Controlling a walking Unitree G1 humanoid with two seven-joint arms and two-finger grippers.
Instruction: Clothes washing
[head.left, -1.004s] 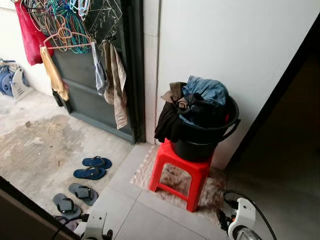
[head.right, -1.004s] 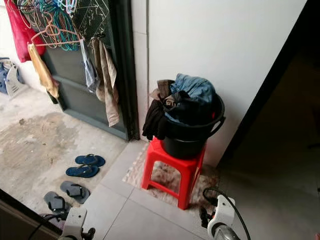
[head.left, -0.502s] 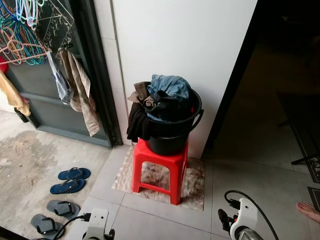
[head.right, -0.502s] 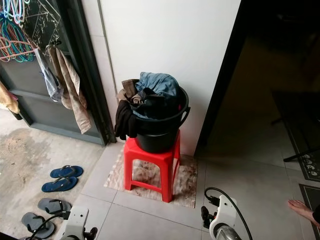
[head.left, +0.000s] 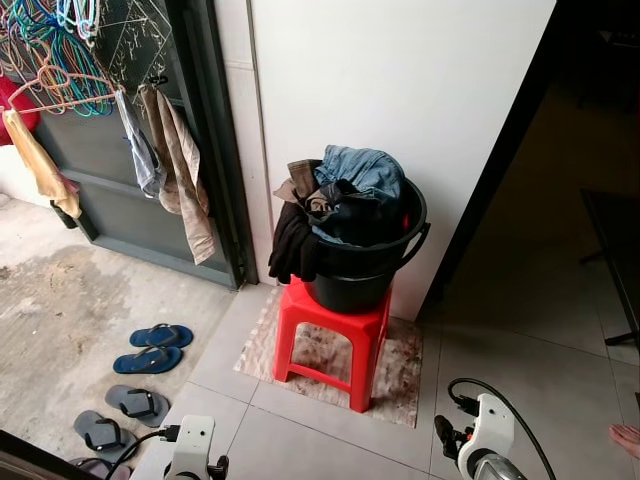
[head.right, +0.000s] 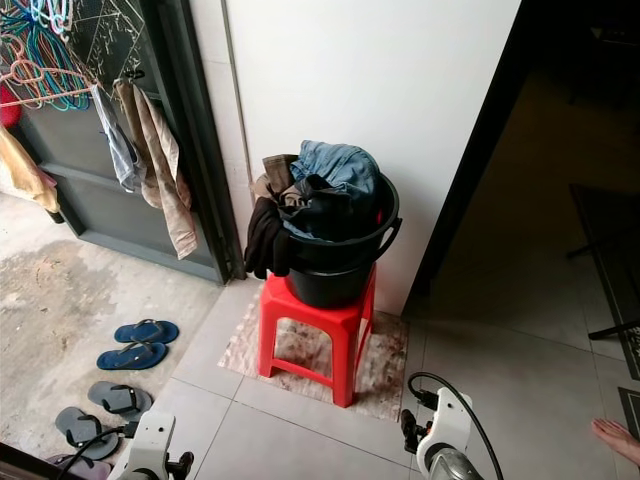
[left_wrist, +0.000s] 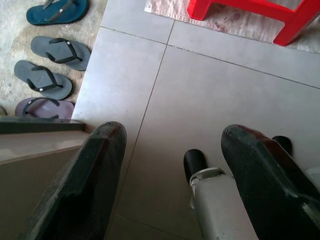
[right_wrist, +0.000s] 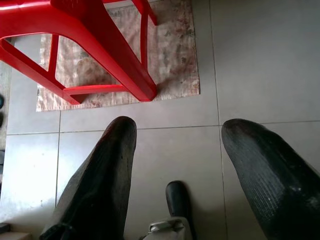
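The left gripper (left_wrist: 172, 137) is held low over the grey tiled floor (left_wrist: 210, 85) with its two black fingers spread apart and nothing between them; sandals (left_wrist: 47, 65) are seen lying beyond it at the edge of the tiles. The right gripper (right_wrist: 177, 132) is likewise parted and unloaded, pointed down at the floor near a leg of the red plastic stool (right_wrist: 95, 42), which is set on a small patterned mat (right_wrist: 172, 47). On the stool a black bucket (head.left: 365, 270) is placed, heaped with clothes (head.left: 345, 195): a blue denim piece lies on top and a dark garment is draped over the rim on the robot's left. The bucket stands close against a white wall (head.left: 390, 80). To the left, cloths and coloured hangers (head.left: 55, 40) are hung by a dark door. What appears to be a person's foot (head.right: 618, 438) is glimpsed at the far right edge.
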